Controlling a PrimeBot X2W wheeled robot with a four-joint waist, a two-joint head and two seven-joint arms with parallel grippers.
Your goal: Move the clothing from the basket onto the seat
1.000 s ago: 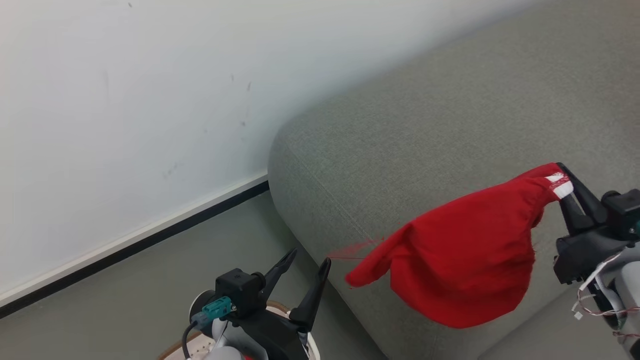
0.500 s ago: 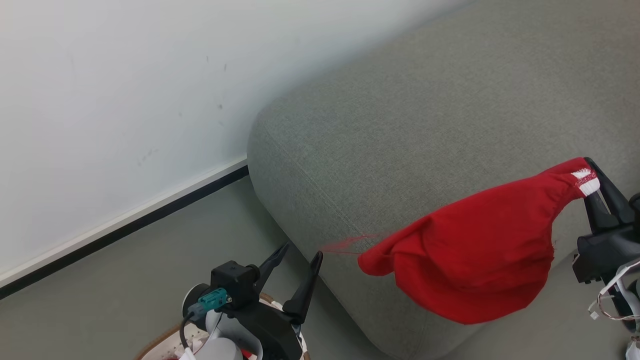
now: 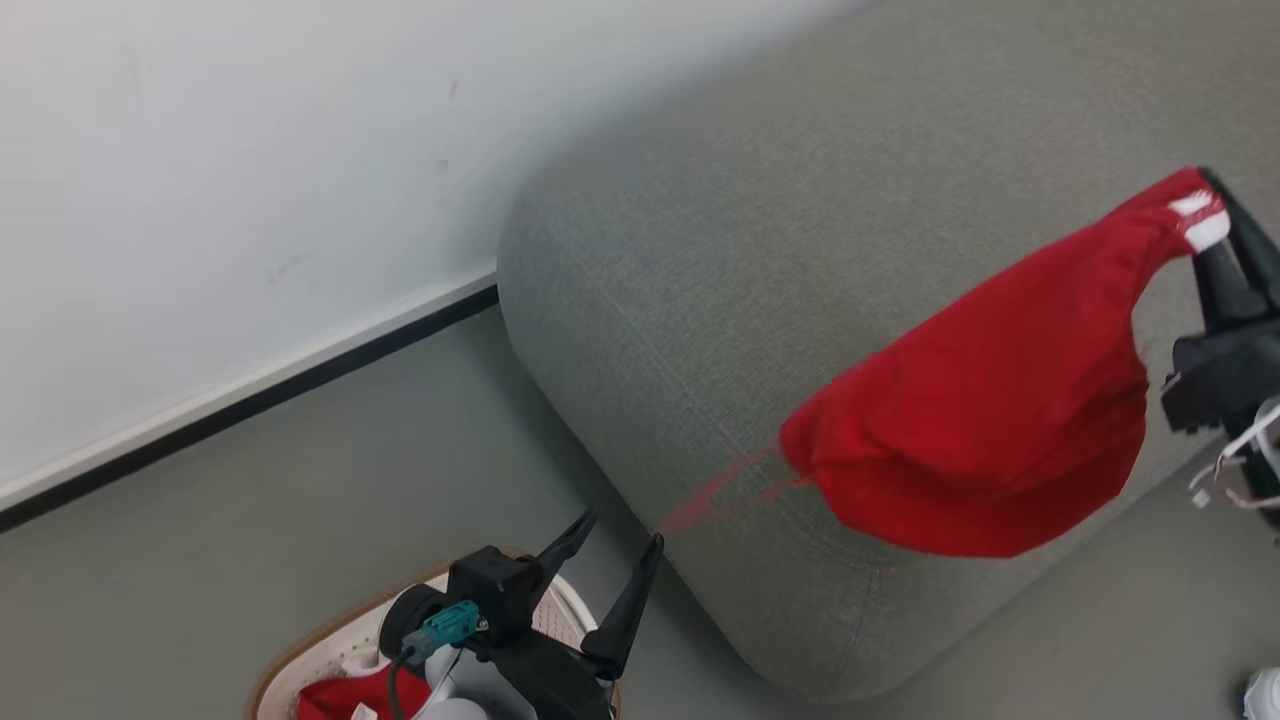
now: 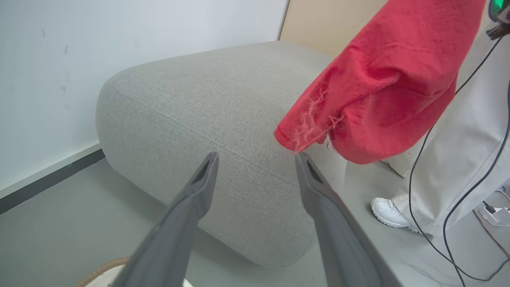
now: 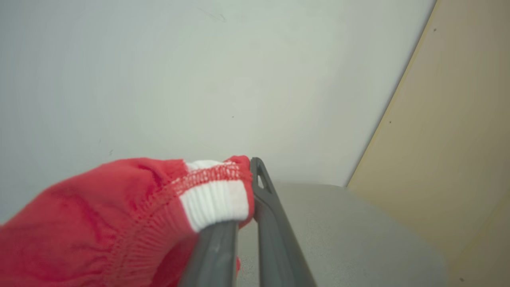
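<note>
**1. Basket (image 3: 285,668).** In the head view it sits on the floor at 7 o'clock. More red clothing (image 3: 335,697) lies inside it, partly hidden by the left arm.

**2. Left claw (image 3: 620,530).** It hangs at 6 o'clock, above the basket rim. The jaws stand wide apart with nothing between them. Loose red threads (image 3: 720,495) trail from the garment toward its right fingertip. Contact cannot be confirmed.

**3. Seat (image 3: 720,230).** It occupies the centre of the view, with its rounded arm toward 6 o'clock. No clothing lies on the visible part.

**4. Garment (image 3: 990,420).** It hangs at 3 o'clock, over the seat arm. Whether its lowest fold brushes the fabric cannot be told.
- Handling, as judged: it is light, soft and limp. It sags into a pouch under its own weight, so expect it to swing in transit and collapse on release.
- It is not fragile, but the frayed hem sheds threads that may snag on a finger.
- Recommended hold: the ribbed white cuff (image 5: 215,203). It is thicker and elastic, and should slip less than the plain knit.

**5. Right claw (image 3: 1212,185).** It is at 2 o'clock. The jaws are clamped on the cuff, close to the tips, and the whole garment hangs from this single pinch. The margin looks small, so avoid jerks.
</note>
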